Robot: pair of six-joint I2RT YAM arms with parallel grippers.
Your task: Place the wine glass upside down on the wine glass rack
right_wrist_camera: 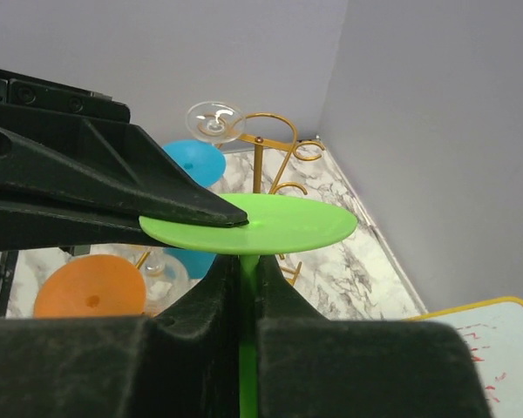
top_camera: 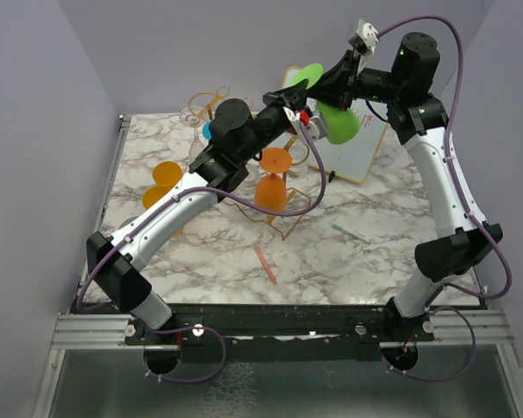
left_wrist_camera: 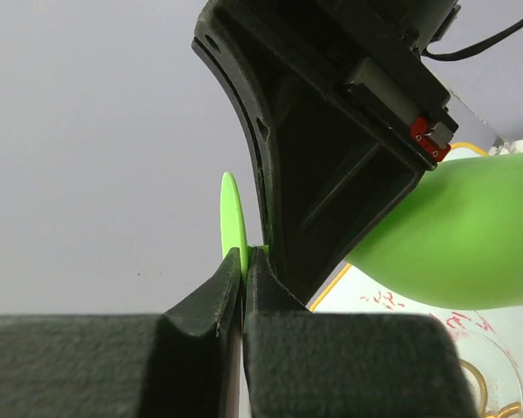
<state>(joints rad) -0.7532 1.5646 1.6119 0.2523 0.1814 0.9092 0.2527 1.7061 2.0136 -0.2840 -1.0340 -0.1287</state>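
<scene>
Green wine glass (top_camera: 338, 124) hangs tilted in the air above the far right part of the table (top_camera: 366, 261), to the right of the gold wine glass rack (top_camera: 211, 97). Just under the foot (right_wrist_camera: 270, 225) the right jaws are clenched on its thin stem; the left jaws pinch the foot's rim.

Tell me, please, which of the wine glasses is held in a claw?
The green wine glass: the right claw grips its stem in mid-air; the others are in no claw.
</scene>
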